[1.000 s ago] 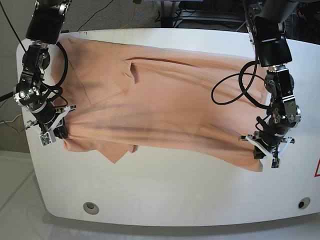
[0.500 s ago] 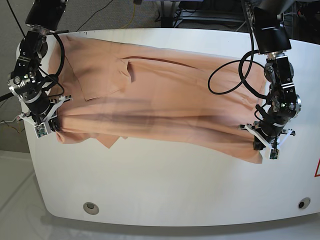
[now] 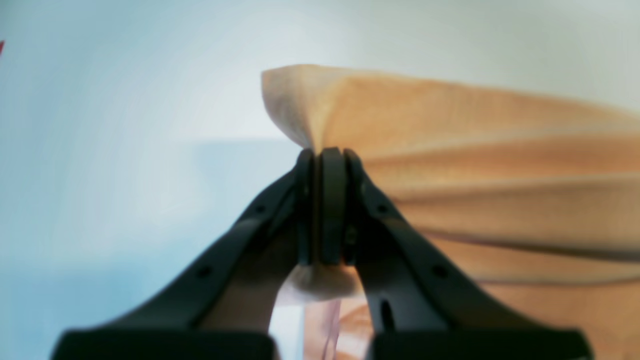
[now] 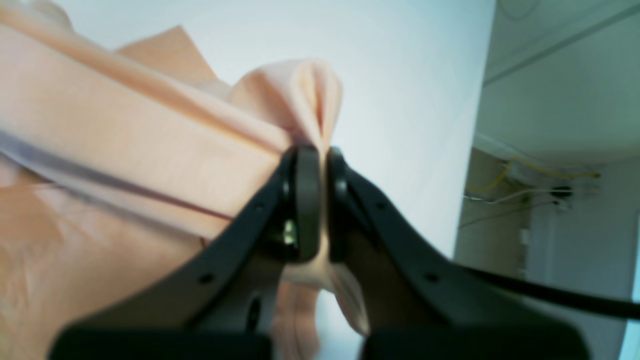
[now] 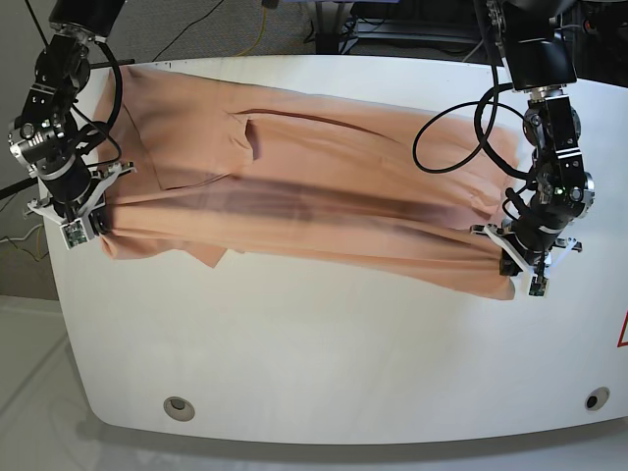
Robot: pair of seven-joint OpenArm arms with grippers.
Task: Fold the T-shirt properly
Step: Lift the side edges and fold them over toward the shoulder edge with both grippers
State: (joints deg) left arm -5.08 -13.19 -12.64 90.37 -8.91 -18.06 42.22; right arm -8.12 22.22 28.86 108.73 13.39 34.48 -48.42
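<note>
One plain peach-orange short-sleeved T-shirt of thin soft cotton (image 5: 324,186), no print, spread crosswise over the far half of a white rounded-corner table (image 5: 324,363). Stretched taut between its two near corners, with long lengthwise creases and a dark shadowed fold running along the middle. One sleeve flap lying over the body toward the base view's left, with a small pointed flap poking out at the near edge below it. Near edge lifted slightly off the tabletop at both ends.

Left gripper (image 5: 533,263), black-fingered with a white frame, on the base view's right: pinched tight on the T-shirt's near corner, fabric bunched above the closed fingertips in the left wrist view (image 3: 325,155). Right gripper (image 5: 80,222), same build, on the base view's left: likewise clamped on the opposite near corner, a puckered tuft of cloth rising from between the fingers in the right wrist view (image 4: 314,155).

Tabletop glossy white, two round grey inserts (image 5: 178,406) near the front corners. Grey carpet (image 5: 226,25) behind the table, with black and yellow cables lying on it.

Counted: one garment, two arms, two grippers, one table.
</note>
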